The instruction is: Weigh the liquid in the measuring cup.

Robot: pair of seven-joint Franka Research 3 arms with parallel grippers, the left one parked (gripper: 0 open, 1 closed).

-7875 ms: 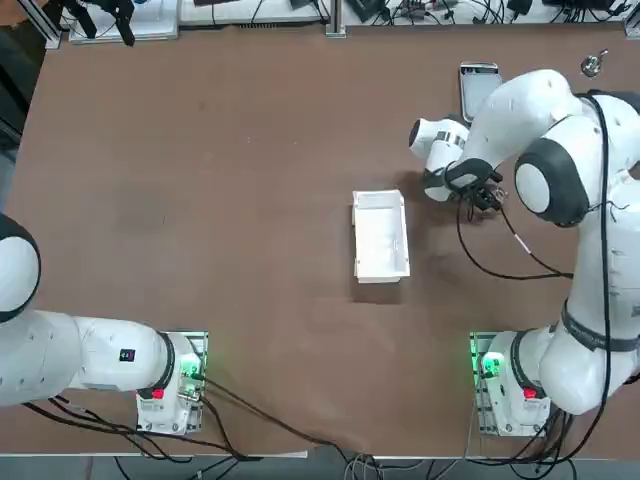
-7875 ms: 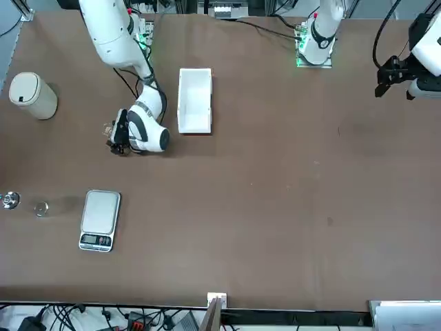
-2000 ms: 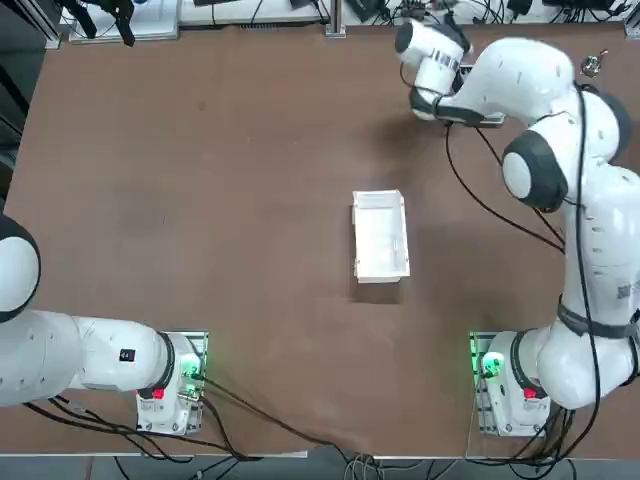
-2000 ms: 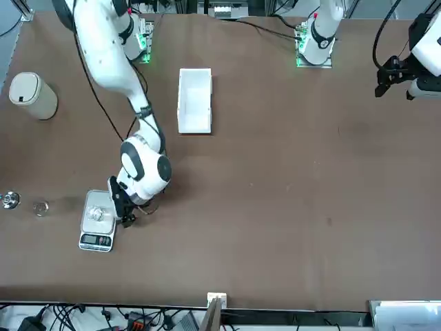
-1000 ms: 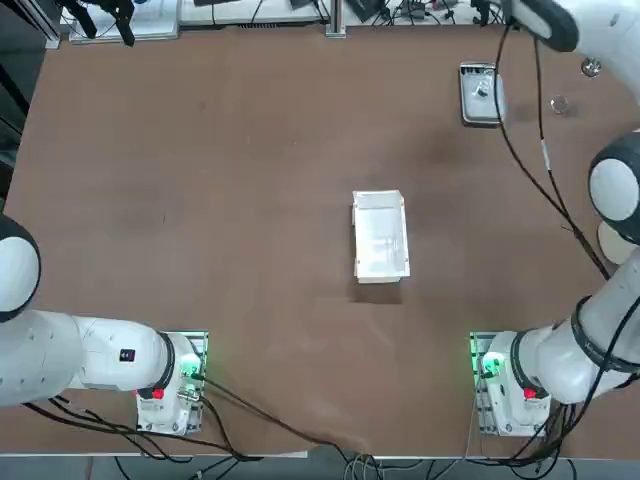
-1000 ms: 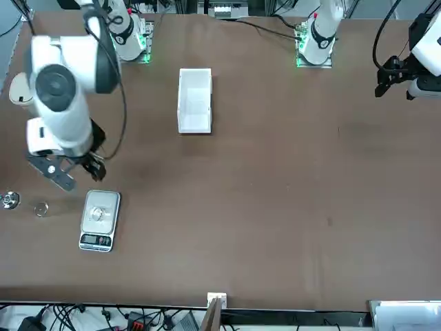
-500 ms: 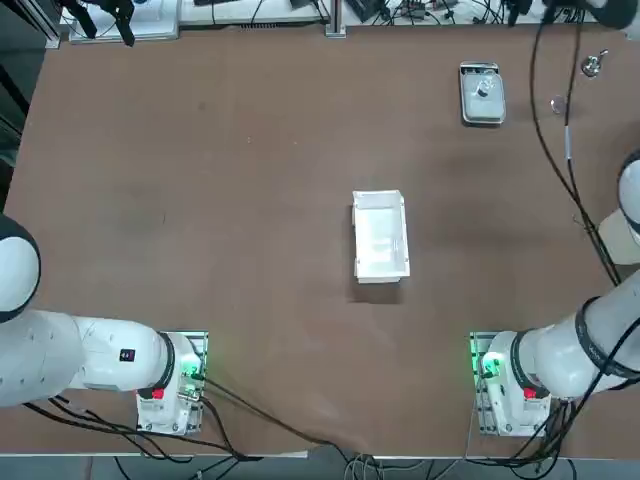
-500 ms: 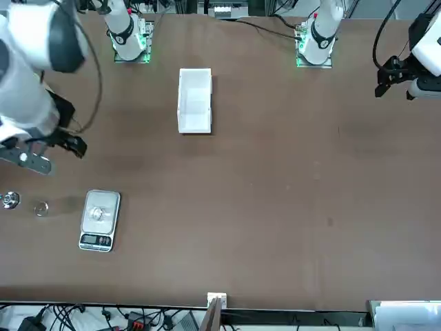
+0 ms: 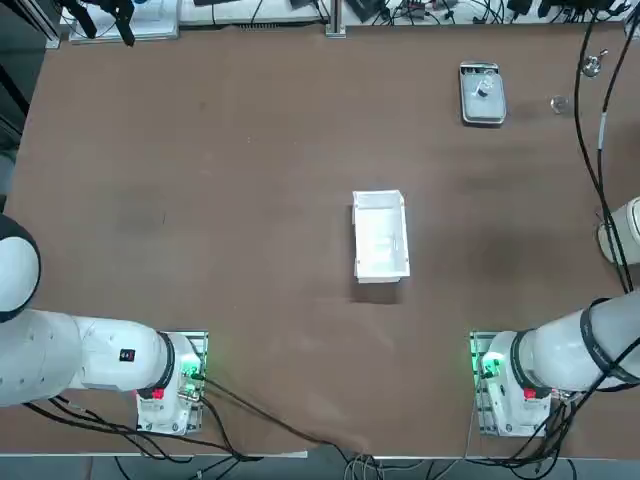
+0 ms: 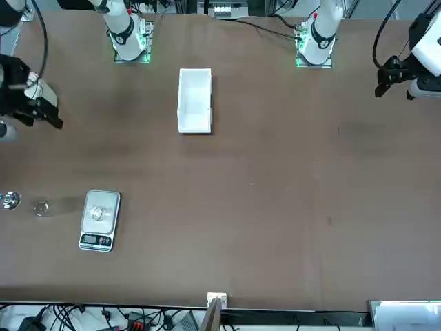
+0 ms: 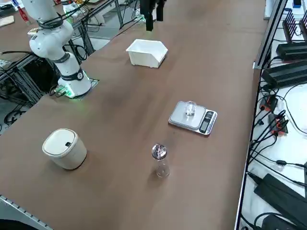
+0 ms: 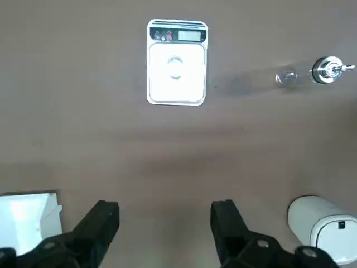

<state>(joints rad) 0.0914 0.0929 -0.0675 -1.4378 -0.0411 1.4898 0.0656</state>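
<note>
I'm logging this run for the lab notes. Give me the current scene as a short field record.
measuring cup: standing on the scale's platform
scale: flat on the table, display end towards the table's edge
right gripper: open, empty, raised well clear of the scale
white tray: mid-table
white lidded canister: near the table's right edge

The pincer (image 12: pixel 165 209) hangs high over a brown table (image 9: pixel 200 150). Far below it, off to one side, sits a white tray (image 9: pixel 381 236). Off to its other side stands a round white can (image 11: pixel 64 147). A flat grey scale (image 12: pixel 162 89) lies further out, well apart from the pincer. On the scale stands a little glass (image 12: pixel 287 77), and beside it a bottle (image 12: pixel 329 70) with a shiny top.
</note>
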